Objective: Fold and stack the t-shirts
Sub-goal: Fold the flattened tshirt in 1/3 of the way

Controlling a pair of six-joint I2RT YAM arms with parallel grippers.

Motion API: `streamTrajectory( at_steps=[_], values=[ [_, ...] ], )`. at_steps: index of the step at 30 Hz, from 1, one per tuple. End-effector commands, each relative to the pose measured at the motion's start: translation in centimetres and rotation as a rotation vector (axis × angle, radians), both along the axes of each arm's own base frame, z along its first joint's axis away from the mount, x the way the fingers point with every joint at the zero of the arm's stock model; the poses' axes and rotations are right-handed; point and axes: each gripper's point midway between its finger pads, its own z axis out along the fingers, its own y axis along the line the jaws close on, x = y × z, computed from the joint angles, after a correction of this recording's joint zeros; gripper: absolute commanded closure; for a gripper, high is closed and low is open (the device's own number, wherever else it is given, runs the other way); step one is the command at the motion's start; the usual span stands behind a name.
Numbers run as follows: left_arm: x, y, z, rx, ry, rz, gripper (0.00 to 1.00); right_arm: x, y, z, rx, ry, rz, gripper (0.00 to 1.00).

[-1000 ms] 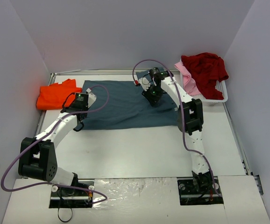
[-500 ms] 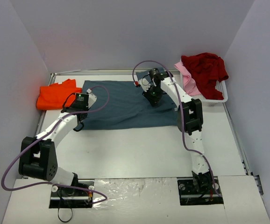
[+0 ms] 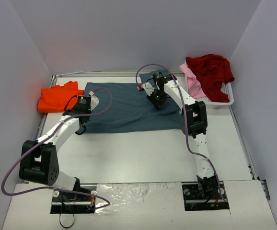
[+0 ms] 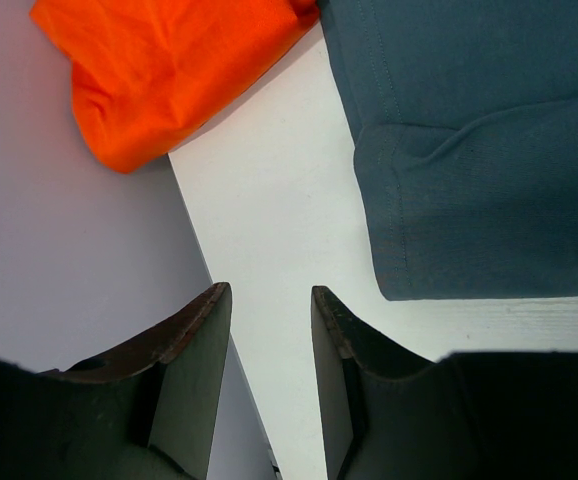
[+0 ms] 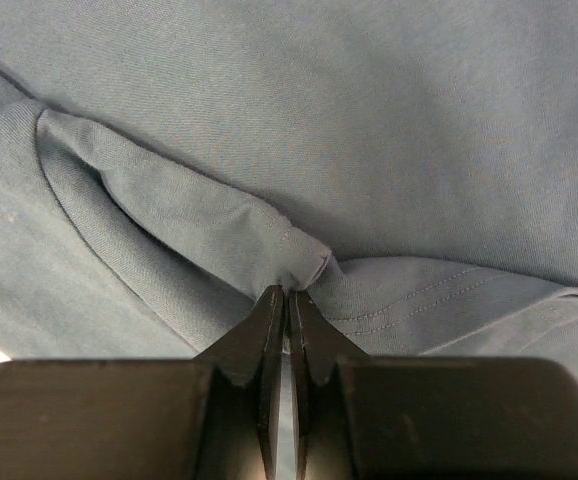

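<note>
Right hand (image 5: 287, 292), apart a second ago, now clamps a raised fold at 1 o'clock of the slate blue-grey t-shirt (image 3: 121, 110) spread mid-surface (image 3: 143, 153), so folding looks ready to start; left hand (image 4: 266, 300) hangs apart, empty, off its 8 o'clock corner.

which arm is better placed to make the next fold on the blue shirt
Right, probably. The right claw is shut on a pinched ridge of the blue shirt, ready to pull it over. The left claw stands open over bare table beside the shirt's corner, holding nothing.
</note>
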Motion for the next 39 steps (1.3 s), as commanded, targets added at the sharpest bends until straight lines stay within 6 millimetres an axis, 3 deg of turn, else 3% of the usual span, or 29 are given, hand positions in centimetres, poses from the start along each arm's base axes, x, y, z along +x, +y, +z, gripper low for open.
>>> streamTrajectory(
  at_steps=[1, 6, 14, 25, 39],
  values=[
    [-0.3, 0.2, 0.0, -0.007, 0.005, 0.015, 0.64, -0.2, -0.4, 3.0, -0.007, -0.036, 0.001, 1.00],
    [-0.4, 0.2, 0.0, -0.007, 0.005, 0.015, 0.64, 0.0, -0.2, 4.1, 0.005, -0.059, 0.004, 1.00],
    [-0.6, 0.2, 0.2, -0.010, 0.000, 0.015, 0.64, 0.5, 0.6, 3.9, 0.028, -0.066, 0.004, 1.00],
    [-0.6, 0.3, 0.2, -0.010, -0.004, 0.019, 0.64, 2.0, 1.9, 5.8, 0.048, -0.153, 0.009, 1.00],
    [-0.7, 0.3, -0.2, -0.007, 0.008, 0.020, 0.64, 4.0, 2.9, 5.4, 0.055, -0.213, 0.008, 1.00]
  ],
)
